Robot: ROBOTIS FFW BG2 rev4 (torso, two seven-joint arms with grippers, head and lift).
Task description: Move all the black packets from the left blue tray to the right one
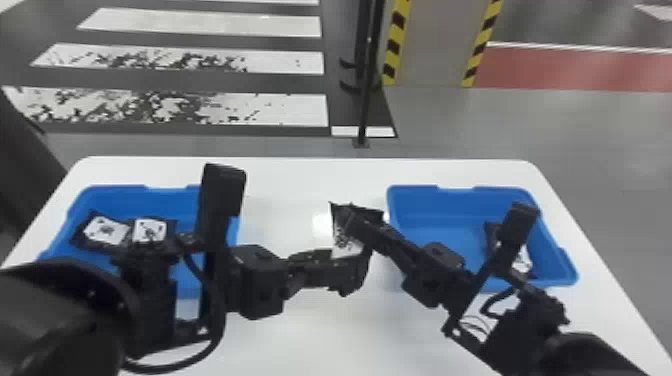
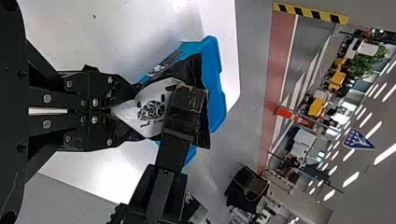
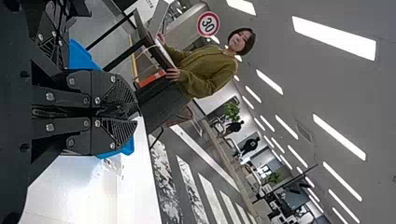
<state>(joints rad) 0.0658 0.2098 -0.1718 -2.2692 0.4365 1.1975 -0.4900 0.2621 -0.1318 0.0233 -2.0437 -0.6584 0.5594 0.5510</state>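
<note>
Over the table between the trays, my left gripper (image 1: 352, 272) is shut on the lower end of a black packet (image 1: 346, 242) with a white label. My right gripper (image 1: 350, 220) is closed across the packet's upper part. In the left wrist view the left gripper (image 2: 122, 112) pinches the pale corner of the packet (image 2: 150, 109), and a right finger lies over its far part. The right wrist view has the right gripper (image 3: 130, 115) with its fingers together. Black packets (image 1: 106, 231) lie in the left blue tray (image 1: 140, 195). The right blue tray (image 1: 430, 200) holds a packet (image 1: 522, 261), partly behind the right arm.
The white table (image 1: 310, 175) carries both trays, with a gap between them. Both arms reach over the front of the table, the left one partly covering the left tray. A dark pole (image 1: 366, 100) stands beyond the table's back edge.
</note>
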